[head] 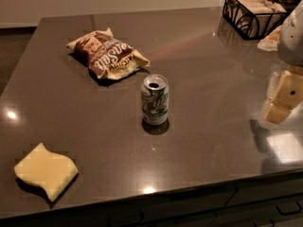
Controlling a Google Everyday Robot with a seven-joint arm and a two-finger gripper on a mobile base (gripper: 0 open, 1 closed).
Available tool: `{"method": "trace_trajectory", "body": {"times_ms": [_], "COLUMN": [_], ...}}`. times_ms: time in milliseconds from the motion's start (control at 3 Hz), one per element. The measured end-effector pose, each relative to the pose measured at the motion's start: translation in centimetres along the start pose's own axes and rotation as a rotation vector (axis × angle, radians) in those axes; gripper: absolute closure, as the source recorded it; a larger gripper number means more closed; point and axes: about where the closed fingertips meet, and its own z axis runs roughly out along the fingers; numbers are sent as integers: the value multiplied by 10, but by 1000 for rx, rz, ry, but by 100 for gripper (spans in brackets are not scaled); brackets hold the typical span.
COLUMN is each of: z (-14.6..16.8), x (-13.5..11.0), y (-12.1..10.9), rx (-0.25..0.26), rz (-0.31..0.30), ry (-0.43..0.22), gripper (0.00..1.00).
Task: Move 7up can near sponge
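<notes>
Hanging at the right edge of the scene, the gripper [282, 103] sits well above the dark counter [208, 79], with its reflection showing on the glossy top below it. Whether it is open or closed we cannot tell; we can only say that it is not on the can. We judge that it is parked out there so as to leave a free path leftward.

Going left from it, we meet the 7up can [155, 100] standing upright near the middle of the counter, its opened top facing up, touching nothing. Being upright and free on all sides, it should take a side grasp easily, though a careless approach could tip it.

Beyond the can, on the far left, lies the chip bag [108, 54], near it but apart. At the near left corner rests the sponge [46, 170], flat and well apart from the can, so the task is not yet begun. A wire basket [253, 13] stands at the far right, out of the way.
</notes>
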Motion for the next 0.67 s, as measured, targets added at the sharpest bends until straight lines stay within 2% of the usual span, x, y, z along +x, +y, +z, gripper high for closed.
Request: {"method": "trace_trajectory", "body": {"times_ms": [333,667], "z": [0,6], "x": [0,-14], "y": [0,-5], "rx": [0,8], "rz": [0,2], "ry": [0,-37], "gripper": [0,0]}}
